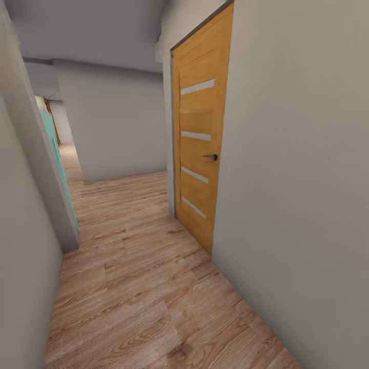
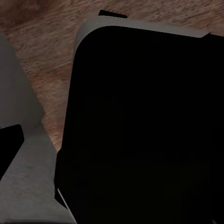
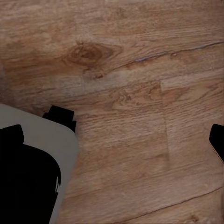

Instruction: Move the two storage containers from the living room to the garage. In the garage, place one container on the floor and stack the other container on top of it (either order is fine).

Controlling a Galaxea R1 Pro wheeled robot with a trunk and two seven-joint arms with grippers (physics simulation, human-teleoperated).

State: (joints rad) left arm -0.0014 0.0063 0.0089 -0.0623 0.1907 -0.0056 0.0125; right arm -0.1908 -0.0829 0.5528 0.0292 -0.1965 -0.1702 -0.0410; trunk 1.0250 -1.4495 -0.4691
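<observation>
**Spotter:** You're looking down a corridor in the head view. The biggest thing in frame is the pale grey wall (image 1: 302, 179) filling the right side. A second grey wall (image 1: 25, 215) runs along the left edge, and a third (image 1: 120, 120) closes the far end, upper centre.

**Operator:** And underfoot?

**Spotter:** Wood-plank floor (image 1: 148, 292), light brown, spreading from the bottom of the frame up toward the centre. It's plank, not concrete, and neither orange-red container is anywhere in your pictures.

**Operator:** Any doors?

**Spotter:** One honey-coloured door (image 1: 200, 128), upper centre-right, set in the right wall, closed, with four pale horizontal strips and a small dark handle (image 1: 212, 157) near its right edge. At the left, a narrow teal strip (image 1: 55, 154) shows past the wall's end.

**Operator:** My grippers?

**Spotter:** Your left wrist view has a large black rounded body (image 2: 140, 130) with a grey rim over plank flooring; I cannot tell how that gripper stands. In your right wrist view, dark fingertips (image 3: 10, 135) sit at the left and right edges with bare planks between them, so that gripper is spread wide and holds nothing.
</observation>
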